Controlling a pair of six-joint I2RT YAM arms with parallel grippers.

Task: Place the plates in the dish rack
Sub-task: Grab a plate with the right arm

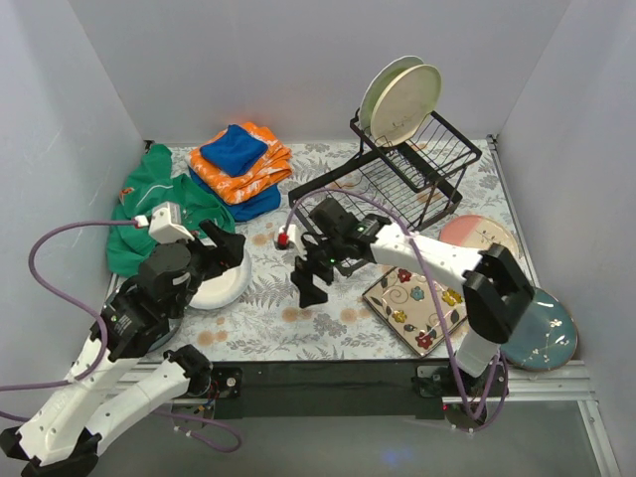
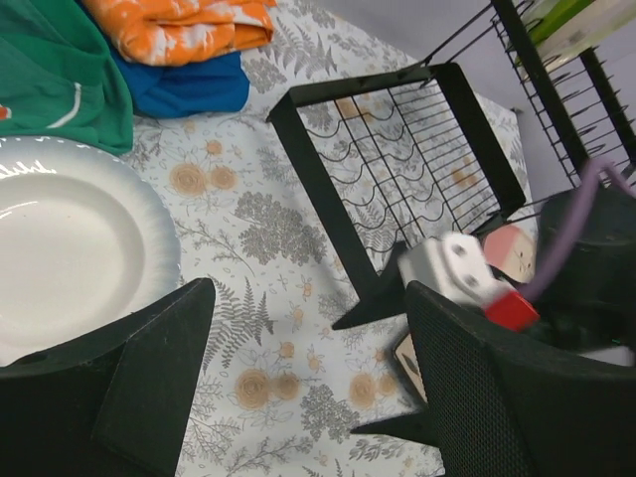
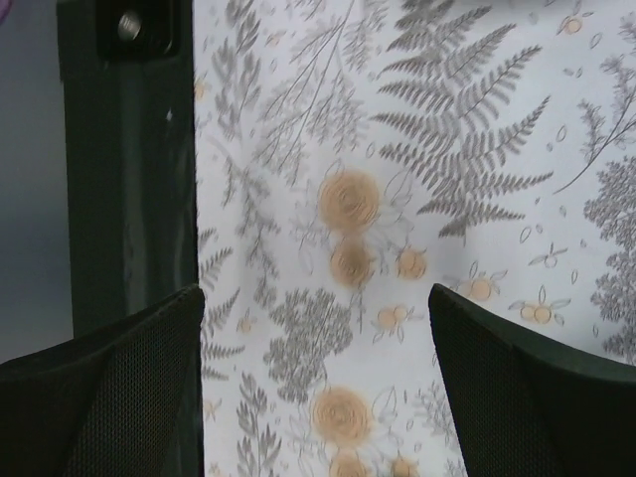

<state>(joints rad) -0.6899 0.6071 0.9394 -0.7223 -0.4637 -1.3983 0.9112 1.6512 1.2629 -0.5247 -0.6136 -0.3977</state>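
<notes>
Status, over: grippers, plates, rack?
Left gripper open, empty, by white round plate. Right gripper open, empty, over floral tablecloth. Black wire dish rack holds two upright plates.

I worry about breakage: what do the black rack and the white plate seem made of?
The dish rack looks like black-coated metal wire: thin, rigid rods. The white plate looks like glazed ceramic, smooth with a soft sheen, though melamine is possible.

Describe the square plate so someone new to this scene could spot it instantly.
Find the black wire dish rack at the back right. In front of it, beside the right arm, lies the square plate dotted with coloured flowers. The pink plate and teal plate next to it are round.
</notes>
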